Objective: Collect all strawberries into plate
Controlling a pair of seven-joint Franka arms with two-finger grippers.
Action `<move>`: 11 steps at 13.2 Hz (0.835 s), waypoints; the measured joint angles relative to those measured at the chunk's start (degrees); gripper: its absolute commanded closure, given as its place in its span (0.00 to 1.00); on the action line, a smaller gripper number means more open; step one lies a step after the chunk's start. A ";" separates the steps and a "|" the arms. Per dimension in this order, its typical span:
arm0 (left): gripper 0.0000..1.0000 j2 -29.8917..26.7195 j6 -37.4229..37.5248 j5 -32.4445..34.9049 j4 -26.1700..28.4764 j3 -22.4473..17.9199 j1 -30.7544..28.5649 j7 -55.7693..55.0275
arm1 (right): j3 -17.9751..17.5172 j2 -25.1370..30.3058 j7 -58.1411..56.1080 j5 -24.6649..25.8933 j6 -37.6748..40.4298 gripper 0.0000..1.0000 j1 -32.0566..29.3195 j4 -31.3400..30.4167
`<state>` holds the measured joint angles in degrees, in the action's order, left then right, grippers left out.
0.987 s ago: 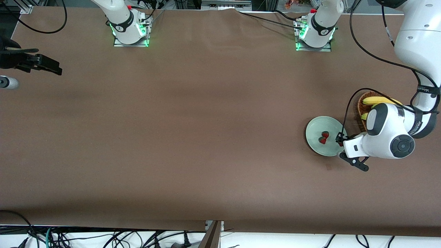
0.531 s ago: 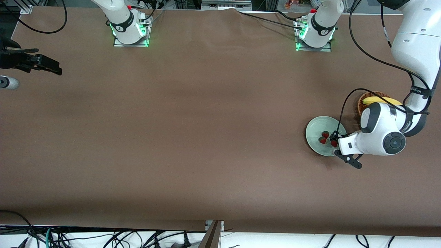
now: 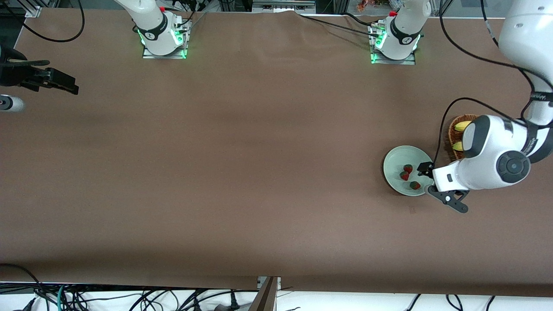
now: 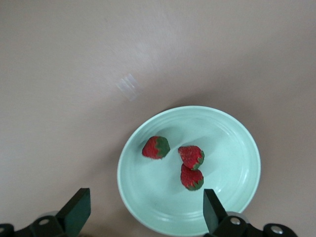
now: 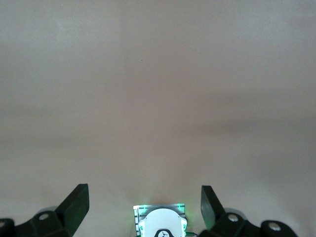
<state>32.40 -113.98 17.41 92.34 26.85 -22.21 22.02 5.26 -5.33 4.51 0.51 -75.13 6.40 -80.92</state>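
The pale mint-green plate (image 3: 393, 166) lies on the brown table toward the left arm's end. Three strawberries lie in it: two close together (image 3: 408, 168) (image 3: 404, 176) and a third (image 3: 414, 185) nearer the front camera. My left gripper (image 3: 426, 178) is open and empty above the plate's edge on the basket side. In the left wrist view the plate (image 4: 148, 190) holds all three strawberries (image 4: 156, 147) (image 4: 191, 156) (image 4: 191, 177), with the open left gripper (image 4: 145, 215) over its rim. My right gripper (image 3: 56, 82) waits open and empty at the right arm's end of the table; it also shows in the right wrist view (image 5: 143, 205).
A brown wicker basket (image 3: 452, 129) with yellow bananas (image 3: 462, 126) stands beside the plate, partly hidden under my left arm. The white cylinder (image 3: 11, 103) at the table's edge near my right gripper is part of my right arm. The right arm's base (image 5: 160, 222) shows in the right wrist view.
My left gripper carried the third strawberry over the plate, opened and let it go. The strawberry now lies in the plate, and the gripper has drawn back toward the basket.
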 measured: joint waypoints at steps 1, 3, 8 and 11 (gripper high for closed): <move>0.00 -1.72 1.26 0.00 -0.19 0.45 0.00 -0.35 | 0.00 -0.05 -0.17 0.00 -0.14 0.00 0.00 0.09; 0.00 -3.98 6.63 0.00 -2.57 2.14 -0.02 -2.24 | 0.00 -0.36 -1.17 0.00 -0.36 0.00 0.00 0.46; 0.00 -7.02 25.96 -0.01 -15.60 9.42 0.16 -10.37 | 0.03 -0.82 -1.81 0.00 -0.38 0.00 0.00 0.93; 0.00 -8.42 33.48 -0.01 -23.27 10.67 0.11 -10.61 | 0.08 -0.88 -1.88 0.00 -0.39 0.00 -0.03 0.99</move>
<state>23.97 -80.50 17.40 69.08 37.52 -22.10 11.41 5.34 -6.21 2.63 0.51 -75.53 6.37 -79.93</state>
